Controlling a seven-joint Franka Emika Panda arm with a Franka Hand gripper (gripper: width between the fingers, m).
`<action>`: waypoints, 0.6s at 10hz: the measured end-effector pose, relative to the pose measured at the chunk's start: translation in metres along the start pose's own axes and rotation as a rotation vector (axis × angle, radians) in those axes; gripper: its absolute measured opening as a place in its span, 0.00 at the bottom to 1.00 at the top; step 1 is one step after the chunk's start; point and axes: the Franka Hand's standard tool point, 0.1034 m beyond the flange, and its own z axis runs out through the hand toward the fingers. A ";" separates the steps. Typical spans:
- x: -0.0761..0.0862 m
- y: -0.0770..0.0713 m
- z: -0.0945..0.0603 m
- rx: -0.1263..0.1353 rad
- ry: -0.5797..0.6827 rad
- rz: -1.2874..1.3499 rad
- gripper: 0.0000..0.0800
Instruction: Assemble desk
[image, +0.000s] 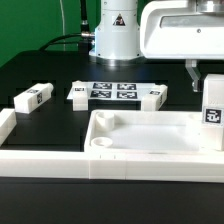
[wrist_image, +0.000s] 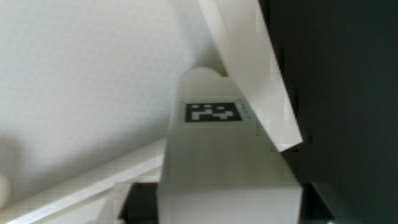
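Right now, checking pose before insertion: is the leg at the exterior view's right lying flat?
No, that leg stands upright, tag facing the camera, over the tabletop's end.

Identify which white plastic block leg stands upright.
The white plastic block leg at the exterior view's right edge; the other three legs lie flat.

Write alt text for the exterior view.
A white leg stands upright in the jaws at the exterior view's right, at the end of the rimmed white tabletop on a black table. Behind lie a loose leg at the view's left and two more flanking the marker board.
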 end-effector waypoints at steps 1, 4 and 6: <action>0.000 0.000 0.000 0.000 0.000 0.024 0.36; 0.000 0.000 0.000 0.001 0.002 0.210 0.36; -0.002 0.002 0.001 0.033 0.015 0.431 0.36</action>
